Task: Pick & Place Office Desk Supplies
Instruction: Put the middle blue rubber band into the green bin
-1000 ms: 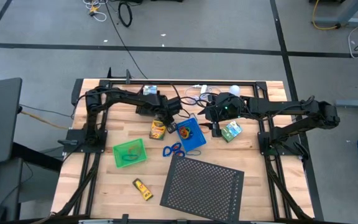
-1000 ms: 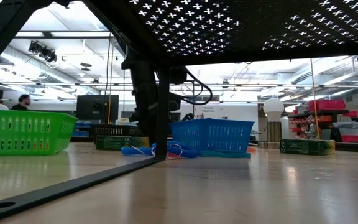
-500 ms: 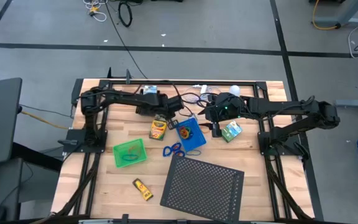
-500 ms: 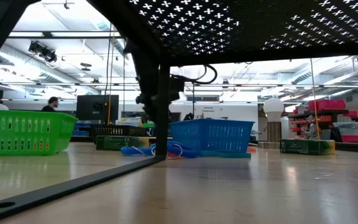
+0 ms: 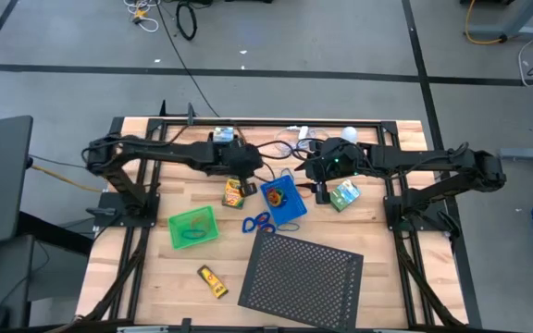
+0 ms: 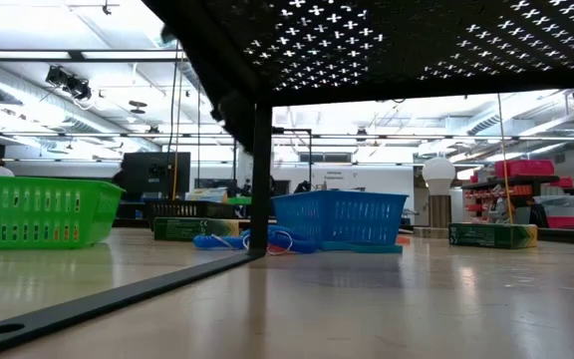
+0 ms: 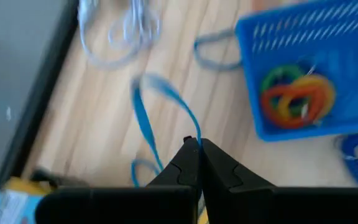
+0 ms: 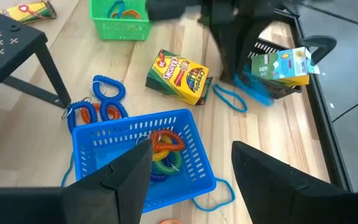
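The left gripper (image 7: 194,144) is clenched on a thin blue loop (image 7: 148,118), which dangles from its fingertips above the table's (image 5: 155,277) far middle, between the crayon box (image 5: 235,191) and the blue tray (image 5: 283,201). The tray lies just to the gripper's right, so a short sideways carry looks sufficient. The right gripper (image 8: 188,165) hovers, jaws spread and empty, over that tray's far edge.

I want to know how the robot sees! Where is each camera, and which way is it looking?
High view: above the table, looking straight down; both arms show.
Low view: at table height, looking level across; left gripper partly shows.
Left wrist view: on the left arm; left gripper shut on a blue loop.
Right wrist view: on the right arm; right gripper open.
All share the blue tray.
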Motion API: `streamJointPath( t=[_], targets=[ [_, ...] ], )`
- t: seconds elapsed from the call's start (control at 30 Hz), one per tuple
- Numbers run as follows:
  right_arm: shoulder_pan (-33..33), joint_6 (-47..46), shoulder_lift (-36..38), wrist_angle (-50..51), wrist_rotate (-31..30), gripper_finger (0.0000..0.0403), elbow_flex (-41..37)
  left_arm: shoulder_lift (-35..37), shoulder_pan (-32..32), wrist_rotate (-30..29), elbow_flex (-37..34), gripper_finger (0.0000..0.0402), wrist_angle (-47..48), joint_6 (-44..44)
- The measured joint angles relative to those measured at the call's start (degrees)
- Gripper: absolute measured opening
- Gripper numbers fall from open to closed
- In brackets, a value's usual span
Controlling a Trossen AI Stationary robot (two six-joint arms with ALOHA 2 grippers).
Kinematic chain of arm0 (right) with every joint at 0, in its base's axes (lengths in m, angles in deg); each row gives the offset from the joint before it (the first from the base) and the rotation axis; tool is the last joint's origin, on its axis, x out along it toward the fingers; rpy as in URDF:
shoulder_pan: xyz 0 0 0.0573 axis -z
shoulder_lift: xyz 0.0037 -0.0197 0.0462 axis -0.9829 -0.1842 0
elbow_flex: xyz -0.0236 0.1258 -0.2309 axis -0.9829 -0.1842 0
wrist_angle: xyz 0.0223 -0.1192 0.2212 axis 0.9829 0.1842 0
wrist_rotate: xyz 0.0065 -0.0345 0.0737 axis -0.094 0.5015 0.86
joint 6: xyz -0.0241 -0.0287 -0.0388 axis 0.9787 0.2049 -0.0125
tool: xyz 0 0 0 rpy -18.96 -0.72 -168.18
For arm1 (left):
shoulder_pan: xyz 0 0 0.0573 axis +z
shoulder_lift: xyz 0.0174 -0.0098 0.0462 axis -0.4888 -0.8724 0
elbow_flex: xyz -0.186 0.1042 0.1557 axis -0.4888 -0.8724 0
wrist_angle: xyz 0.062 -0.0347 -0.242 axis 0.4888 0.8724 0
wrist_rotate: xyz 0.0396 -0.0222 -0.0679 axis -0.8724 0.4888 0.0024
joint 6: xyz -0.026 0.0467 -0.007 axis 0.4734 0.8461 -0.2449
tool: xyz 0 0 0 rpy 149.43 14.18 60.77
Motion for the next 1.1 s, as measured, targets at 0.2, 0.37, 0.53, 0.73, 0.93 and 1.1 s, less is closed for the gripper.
streamJointPath(
  t=[0.2,0.37,0.53,0.73,0.93,1.1],
  targets=[
    [0.0,0.4,0.0,-1.2,0.0,0.0228,0.0,11.9,-2.3,7.1,-13.2,0.0003,-23.5,6.9],
    [0.0,0.4,0.0,-2.0,0.4,0.0228,0.0,22.4,-2.4,15.7,-25.1,0.0003,-37.1,8.2],
    [0.0,0.3,0.0,-2.2,0.5,0.0228,0.0,33.5,-3.1,16.8,-33.7,0.0003,-36.1,4.1],
    [0.0,0.2,0.0,-3.2,0.5,0.0228,0.0,46.2,-6.6,18.3,-39.7,0.0003,-27.3,-4.6],
    [0.0,-0.8,0.0,-3.4,0.7,0.0228,0.0,52.9,-15.1,18.0,-41.1,0.0003,-14.7,-15.9],
    [0.0,-1.3,0.0,-3.2,0.4,0.0228,0.0,55.0,-24.4,16.8,-41.1,0.0003,-6.6,-26.0]
  ],
)
